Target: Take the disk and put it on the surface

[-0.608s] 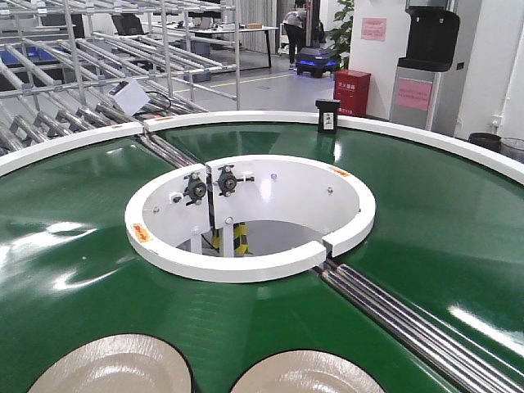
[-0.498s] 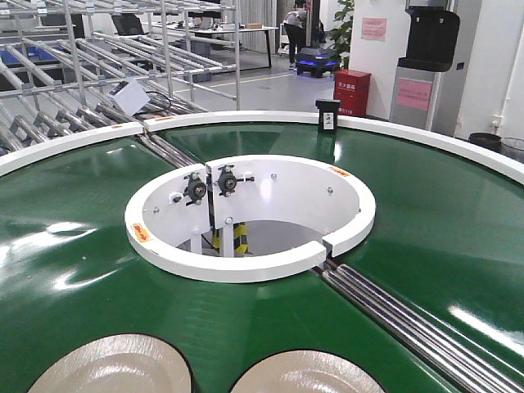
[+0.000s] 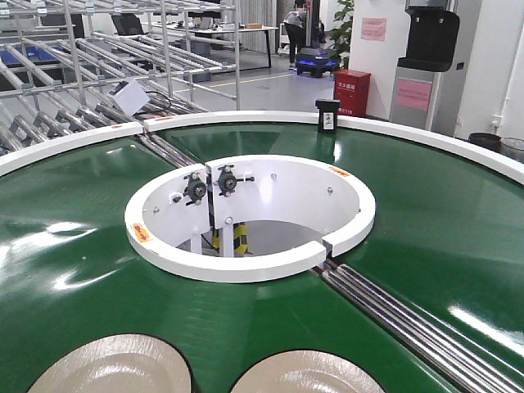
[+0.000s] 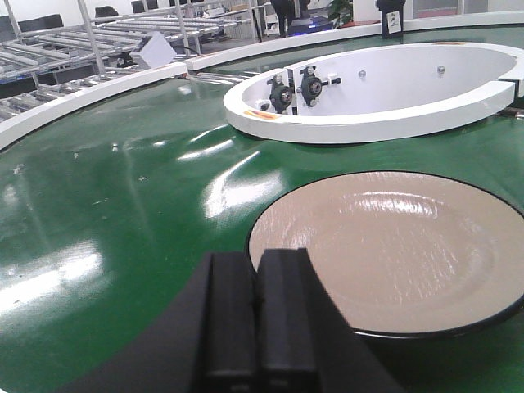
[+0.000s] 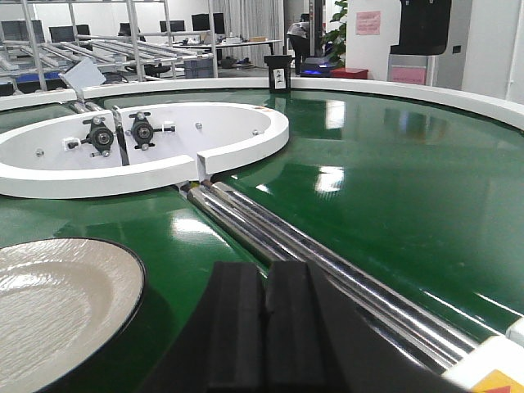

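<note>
Currently the left disk (image 3: pixel 110 368) and the right disk (image 3: pixel 307 375) lie side by side at the near edge of the green conveyor belt (image 3: pixel 426 229); the left claw (image 4: pixel 258 319) and the right claw (image 5: pixel 266 327) are pressed closed, empty.

The left claw (image 4: pixel 257 270) and right claw (image 5: pixel 264 278) were both matte black, each with two blocky, round-edged fingers (image 4: pixel 231 311) meeting along a thin seam above a broader dark body.
</note>
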